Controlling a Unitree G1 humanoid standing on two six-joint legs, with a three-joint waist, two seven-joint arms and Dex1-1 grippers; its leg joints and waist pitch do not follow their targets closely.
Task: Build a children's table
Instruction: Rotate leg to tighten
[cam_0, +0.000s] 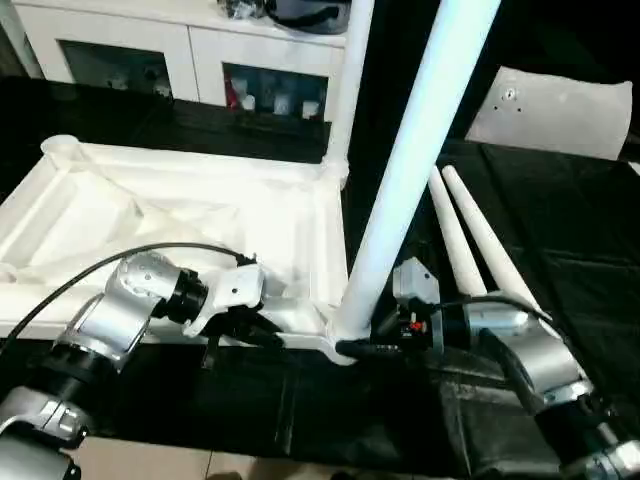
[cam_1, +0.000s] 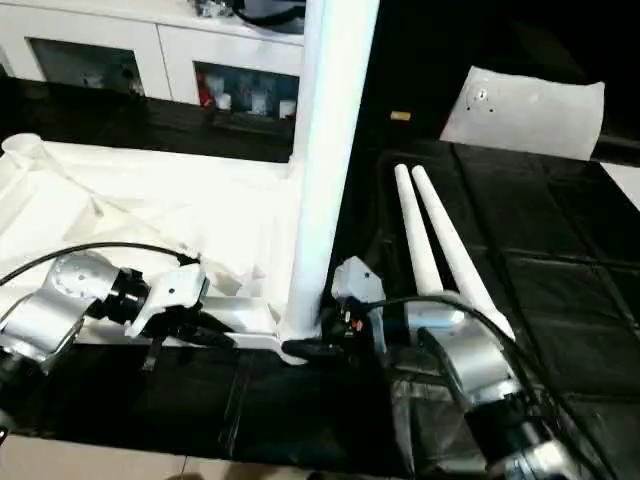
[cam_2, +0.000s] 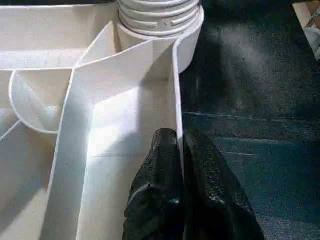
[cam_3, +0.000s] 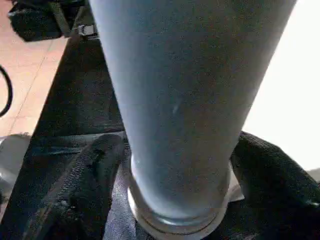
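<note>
The white table top (cam_0: 150, 200) lies upside down on the black surface, ribbed underside up. One leg (cam_0: 345, 90) stands in the far right corner socket. A second leg (cam_0: 410, 160) rises from the near right corner socket. My right gripper (cam_3: 177, 145) is at this leg's base, one black finger (cam_3: 85, 190) against each side. My left gripper (cam_2: 179, 135) is shut on the top's near rim wall (cam_2: 176, 100), a little left of that socket. Two loose legs (cam_0: 480, 240) lie side by side to the right.
A white cabinet (cam_0: 180, 50) with glass doors stands behind the work surface. A flat white panel (cam_0: 560, 110) with a small round fitting lies at the back right. The black surface's front edge (cam_0: 250, 440) runs just below my forearms, with floor beyond.
</note>
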